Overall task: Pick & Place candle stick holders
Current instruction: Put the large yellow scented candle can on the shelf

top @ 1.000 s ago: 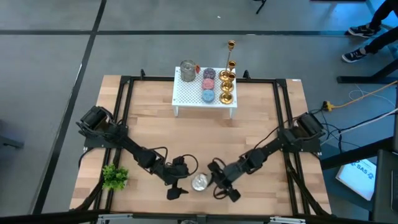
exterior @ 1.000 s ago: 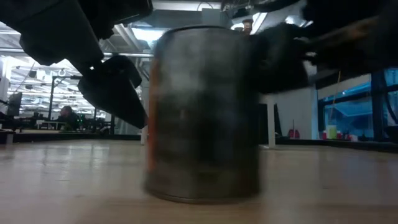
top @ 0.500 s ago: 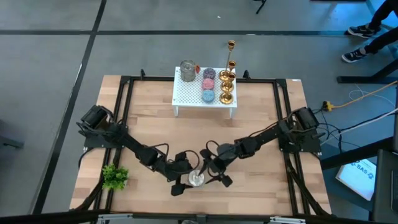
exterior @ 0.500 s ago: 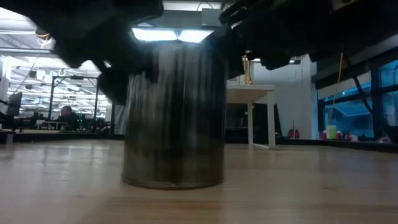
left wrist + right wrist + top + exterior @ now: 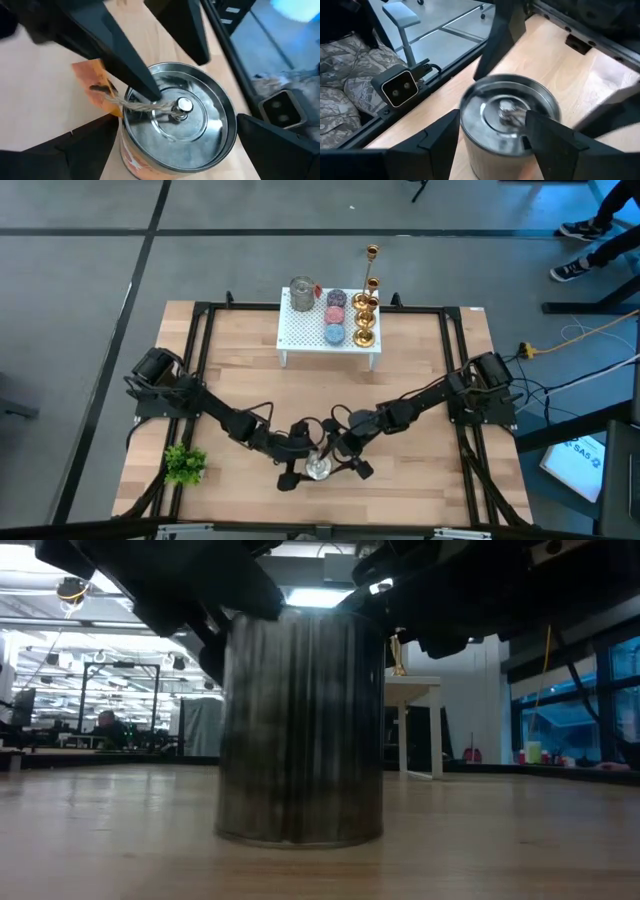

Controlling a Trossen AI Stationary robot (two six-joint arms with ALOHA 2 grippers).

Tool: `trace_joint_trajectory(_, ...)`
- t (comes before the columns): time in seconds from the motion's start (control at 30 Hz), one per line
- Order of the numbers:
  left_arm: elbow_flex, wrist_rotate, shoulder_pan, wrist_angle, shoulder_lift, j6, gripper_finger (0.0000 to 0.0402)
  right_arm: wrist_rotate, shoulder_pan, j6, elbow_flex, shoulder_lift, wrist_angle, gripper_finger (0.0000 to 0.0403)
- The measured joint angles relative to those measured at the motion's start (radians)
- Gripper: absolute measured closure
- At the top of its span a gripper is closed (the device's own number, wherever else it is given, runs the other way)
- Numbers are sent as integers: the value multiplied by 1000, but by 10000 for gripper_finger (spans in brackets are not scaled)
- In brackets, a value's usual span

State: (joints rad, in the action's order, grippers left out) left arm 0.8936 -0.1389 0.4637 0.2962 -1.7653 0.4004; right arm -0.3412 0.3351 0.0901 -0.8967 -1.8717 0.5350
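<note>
Well apart from both end effectors [image 5: 318, 469], candle stick holders [image 5: 364, 315] stand.

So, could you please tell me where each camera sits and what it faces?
High: overhead, straight down; both arms meet at the silver tin.
Low: table height, level in front of the tin; arms overhead.
Left wrist: above the tin, left tool straddling it.
Right wrist: same tin, right tool.
All share the tin.
</note>
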Motion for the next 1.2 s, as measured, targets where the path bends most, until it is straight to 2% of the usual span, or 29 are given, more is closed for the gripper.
trace_joint_trajectory(0.13, 0, -50, 2, -11, -2, -91, 2, 20, 0, 0, 0, 0, 0, 171)
trace_joint_trajectory(0.3, 8, -55, 7, -6, -32, -181, 2, 76, -1, 0, 0, 0, 0, 171)
trace_joint_trajectory(0.53, 106, -90, 11, -27, -115, -320, 2, 70, -12, 4, 0, 1, -9, 171)
trace_joint_trajectory(0.7, 120, -71, -1, -56, -120, -283, 7, 36, -14, -29, 0, 6, -15, 171)
trace_joint_trajectory(0.8, 120, -45, -9, -69, -119, -238, 28, -41, -16, -30, 0, 18, -32, 171)
trace_joint_trajectory(0.87, 120, -33, -14, -69, -118, -229, 46, -49, -13, -24, 0, 43, -44, 171)
trace_joint_trajectory(1.07, 121, -27, -15, -77, -117, -217, 48, -45, 12, 18, 4, 153, -169, 171)
trace_joint_trajectory(1.2, 121, -40, -14, -92, -111, -215, 48, -51, 35, 27, 75, 271, -193, 171)
